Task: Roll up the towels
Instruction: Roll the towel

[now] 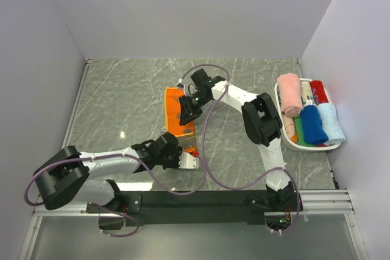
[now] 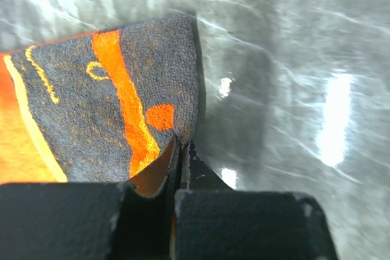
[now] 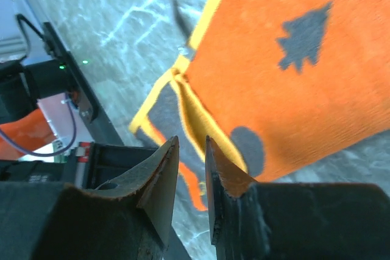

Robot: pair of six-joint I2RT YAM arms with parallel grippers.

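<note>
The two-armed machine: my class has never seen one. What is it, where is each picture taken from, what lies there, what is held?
A robot: a left arm and a right arm, each ending in jaws. The wide picture looks down from above; the close-ups come from wrist cameras. On the table lies an orange-and-grey towel; a white basket holds rolled towels. The left jaws are shut on the towel's corner; the right jaws stand open over it.

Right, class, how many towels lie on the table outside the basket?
1: the orange-and-grey towel in the middle of the table, its near corner pinched by the left hand. More may be hidden.
</note>
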